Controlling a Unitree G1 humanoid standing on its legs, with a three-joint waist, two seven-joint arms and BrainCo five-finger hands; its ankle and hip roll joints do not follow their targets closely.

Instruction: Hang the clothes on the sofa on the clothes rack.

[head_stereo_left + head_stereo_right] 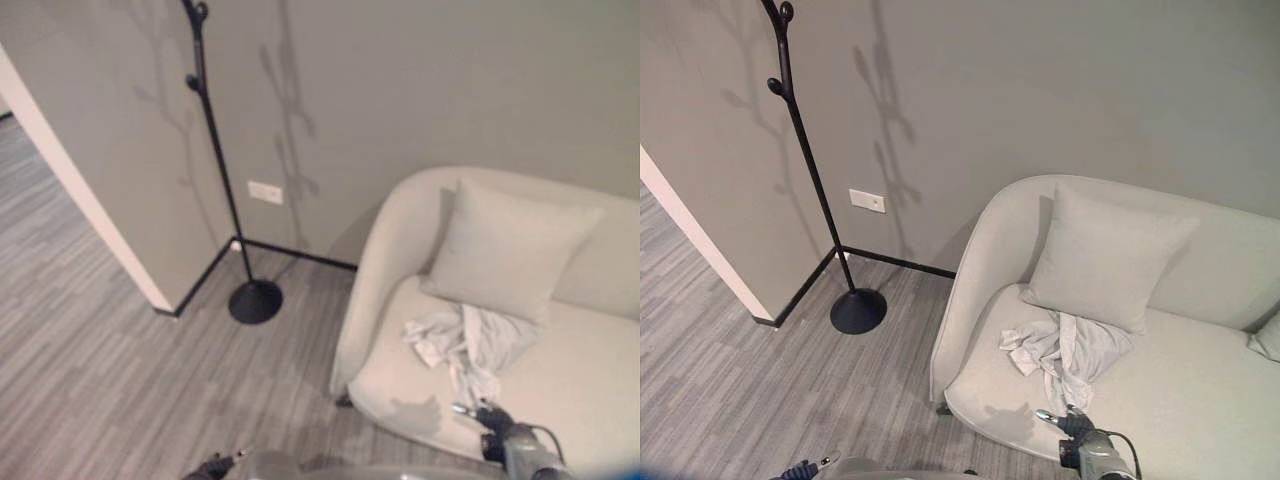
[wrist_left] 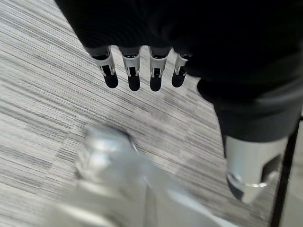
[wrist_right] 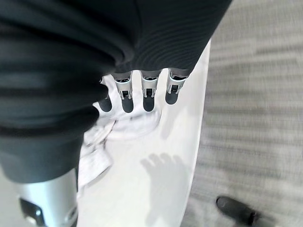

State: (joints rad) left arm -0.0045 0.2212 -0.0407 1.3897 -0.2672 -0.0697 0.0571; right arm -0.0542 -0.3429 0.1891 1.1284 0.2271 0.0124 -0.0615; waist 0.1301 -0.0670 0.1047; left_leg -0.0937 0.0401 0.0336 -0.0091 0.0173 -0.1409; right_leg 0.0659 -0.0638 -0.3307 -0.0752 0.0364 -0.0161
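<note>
A crumpled pale garment (image 1: 465, 345) lies on the seat of the cream sofa (image 1: 390, 250), in front of its cushion. My right hand (image 1: 1075, 425) hovers over the seat's front edge, just short of the garment's near end. In the right wrist view its fingers (image 3: 148, 92) are straight and open, with the garment (image 3: 97, 153) past them on the seat. The black clothes rack (image 1: 215, 150) stands in the wall corner to the left, on a round base (image 1: 255, 301). My left hand (image 1: 210, 467) hangs low over the floor, its fingers (image 2: 132, 71) straight and holding nothing.
A square cushion (image 1: 510, 245) leans on the sofa back, and a second cushion (image 1: 1268, 335) is at the far right. A wall socket (image 1: 265, 192) sits right of the rack. A wall corner (image 1: 120, 240) juts out left of it. Striped grey floor (image 1: 120, 370) lies between me and the rack.
</note>
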